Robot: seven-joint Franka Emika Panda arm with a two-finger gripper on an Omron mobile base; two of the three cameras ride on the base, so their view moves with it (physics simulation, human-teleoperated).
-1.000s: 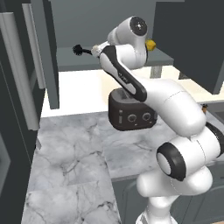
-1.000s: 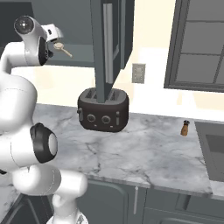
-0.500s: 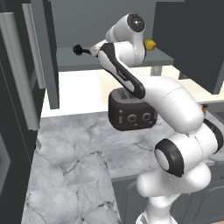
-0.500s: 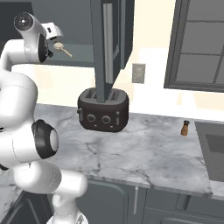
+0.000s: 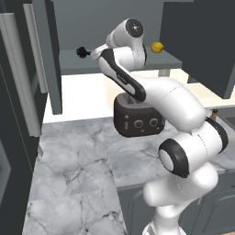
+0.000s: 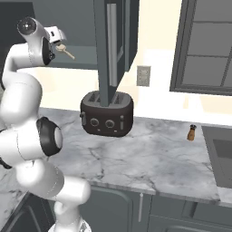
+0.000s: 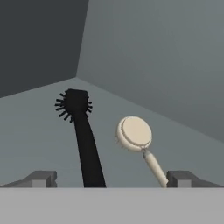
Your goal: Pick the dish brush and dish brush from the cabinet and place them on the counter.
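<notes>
Two dish brushes lie on the grey shelf of the open cabinet. The black brush has a spiky head and lies left of the cream brush, whose head is round. My gripper is open just in front of both handles, with one finger tip outside each brush, touching neither. From the left base view the black brush head pokes out beside my hand. The right base view has the cream handle below my hand. The white marble counter lies beneath.
A dark toaster stands on the counter under the shelf. A small yellow ball sits on the shelf to the right. The open cabinet door hangs above the toaster. A pepper shaker stands far right. A tall dark unit is on the left.
My wrist has moved slightly at the shelf. The brushes have not moved and the gripper stays open.
</notes>
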